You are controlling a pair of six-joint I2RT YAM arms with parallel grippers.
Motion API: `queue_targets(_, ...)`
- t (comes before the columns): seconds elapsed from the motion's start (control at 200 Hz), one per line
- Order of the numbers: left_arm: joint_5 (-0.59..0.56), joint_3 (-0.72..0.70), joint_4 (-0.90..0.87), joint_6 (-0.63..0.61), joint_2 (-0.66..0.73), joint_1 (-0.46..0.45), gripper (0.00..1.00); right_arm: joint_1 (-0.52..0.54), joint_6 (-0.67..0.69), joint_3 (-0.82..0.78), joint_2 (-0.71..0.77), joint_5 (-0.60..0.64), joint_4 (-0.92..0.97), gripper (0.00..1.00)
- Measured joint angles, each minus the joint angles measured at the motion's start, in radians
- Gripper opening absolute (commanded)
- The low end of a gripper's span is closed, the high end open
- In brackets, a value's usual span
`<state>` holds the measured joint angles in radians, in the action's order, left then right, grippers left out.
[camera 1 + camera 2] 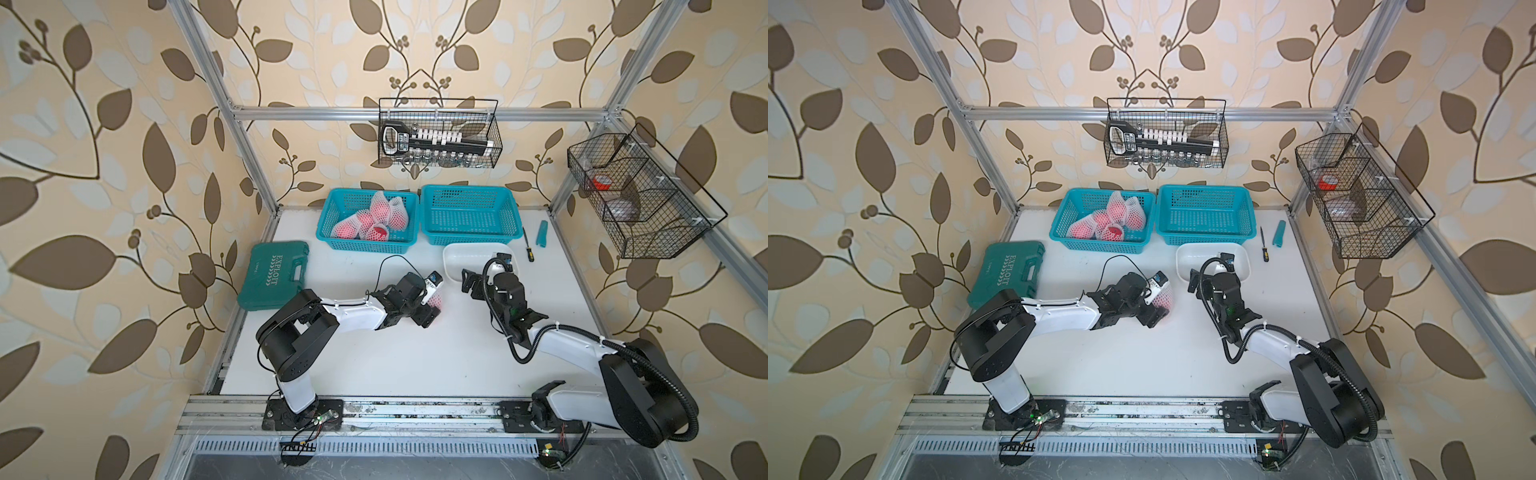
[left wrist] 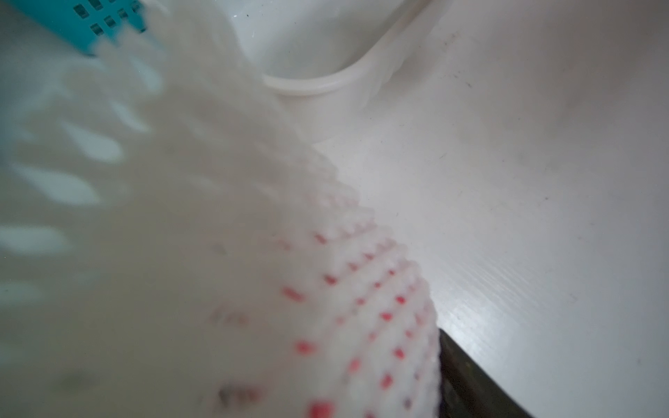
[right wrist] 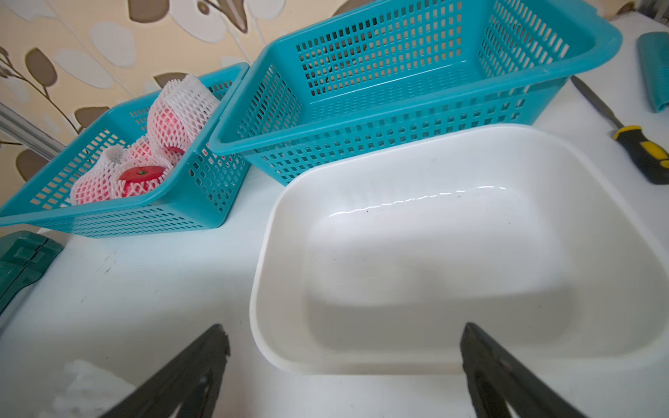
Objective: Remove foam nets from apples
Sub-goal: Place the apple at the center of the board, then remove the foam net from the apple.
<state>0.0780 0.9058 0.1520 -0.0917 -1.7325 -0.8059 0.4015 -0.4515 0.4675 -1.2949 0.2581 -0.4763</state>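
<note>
Soft even light, faint shadows. Top views bowed at edges. Left wrist view: foam net (image 2: 188, 224) blurred.

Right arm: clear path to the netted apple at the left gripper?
Probably yes. The right gripper is open and only bare table separates it from the netted apple; the left gripper flanking it leaves little room.

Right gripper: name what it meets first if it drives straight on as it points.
The white tray: its near rim lies just ahead of the right gripper, though height is unclear.
</note>
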Motion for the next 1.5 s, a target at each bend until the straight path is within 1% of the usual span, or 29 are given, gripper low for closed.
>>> queue_targets(0.14,0.001,-0.002,-0.029,-0.008,0.033,0.000,0.97,-0.001,0.016,-0.005,0.084,-0.079,0.002,1.00)
queue_targets(0.185,0.002,-0.008,-0.032,-0.010,0.067,0.000,0.99,-0.001,0.023,-0.011,0.126,-0.117,-0.002,1.00)
queue_targets(0.315,0.013,-0.036,-0.036,-0.013,0.200,0.000,0.99,-0.001,0.035,-0.052,0.246,-0.243,-0.013,1.00)
queue_targets(0.385,0.026,-0.062,-0.029,-0.015,0.269,0.000,0.99,0.000,0.037,-0.075,0.286,-0.314,-0.014,1.00)
queue_targets(0.505,0.043,-0.130,-0.019,-0.014,0.368,0.000,0.99,0.011,0.038,-0.071,0.280,-0.392,0.013,1.00)
queue_targets(0.6,0.036,-0.219,0.015,-0.008,0.442,0.000,0.99,0.039,0.051,0.005,0.194,-0.421,0.099,1.00)
queue_targets(0.71,-0.001,-0.309,0.037,0.006,0.495,0.000,0.99,0.076,0.063,0.190,0.049,-0.378,0.275,1.00)
queue_targets(0.795,-0.013,-0.341,0.044,0.018,0.497,0.000,0.99,0.090,0.067,0.344,-0.048,-0.339,0.409,1.00)
queue_targets(0.88,-0.026,-0.363,0.056,0.022,0.497,0.000,0.99,0.106,0.067,0.459,-0.109,-0.298,0.513,1.00)
queue_targets(0.97,-0.036,-0.373,0.062,0.024,0.497,0.000,0.99,0.160,0.066,0.570,-0.168,-0.224,0.634,0.99)
queue_targets(1.07,-0.040,-0.394,0.083,0.024,0.510,0.000,0.99,0.224,0.063,0.707,-0.265,-0.150,0.758,1.00)
queue_targets(1.16,-0.047,-0.426,0.102,0.024,0.538,0.000,0.99,0.250,0.058,0.786,-0.351,-0.108,0.833,1.00)
queue_targets(1.37,-0.057,-0.437,0.106,0.023,0.547,0.000,0.99,0.253,0.041,0.900,-0.531,-0.041,0.998,1.00)
queue_targets(1.42,-0.057,-0.437,0.106,0.023,0.547,0.000,0.99,0.253,0.040,0.910,-0.553,-0.029,1.014,0.93)
queue_targets(1.485,-0.057,-0.437,0.107,0.022,0.547,0.000,0.98,0.254,0.043,0.911,-0.562,-0.029,1.030,0.79)
queue_targets(1.5,-0.057,-0.437,0.106,0.022,0.547,0.000,0.98,0.254,0.033,0.911,-0.562,-0.031,1.033,0.74)
